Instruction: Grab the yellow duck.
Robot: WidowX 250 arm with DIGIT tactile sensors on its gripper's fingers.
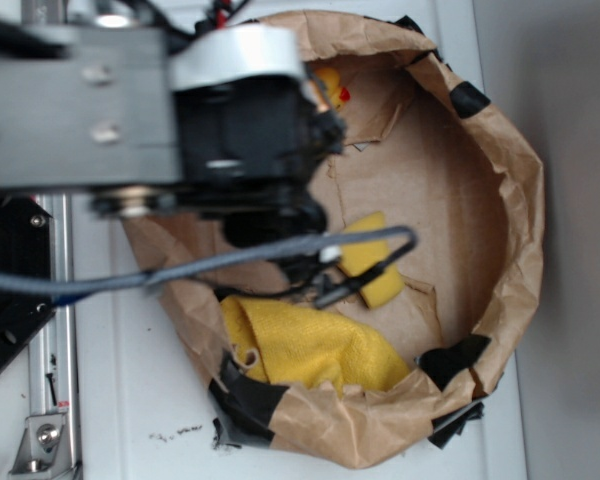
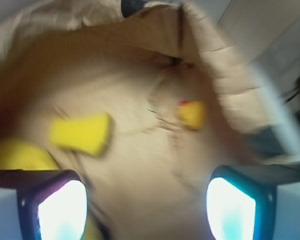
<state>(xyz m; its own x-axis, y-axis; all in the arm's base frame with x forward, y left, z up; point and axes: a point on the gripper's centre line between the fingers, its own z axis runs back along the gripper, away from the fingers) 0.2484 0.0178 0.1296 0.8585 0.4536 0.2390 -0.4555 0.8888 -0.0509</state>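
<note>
- Yellow duck [image 2: 192, 114] lies on the brown paper floor of the paper bag [image 1: 500, 150], near its far wall, red beak showing.
- From the wrist view's left: yellow cloth [image 2: 20, 155] at the edge, then yellow sponge [image 2: 81, 133], then the duck, well apart from the sponge.
- Gripper [image 2: 146, 200] hangs above the bag with fingers [image 2: 57, 205] spread wide and nothing between them; the duck sits ahead of it, nearer the right finger, untouched.
</note>
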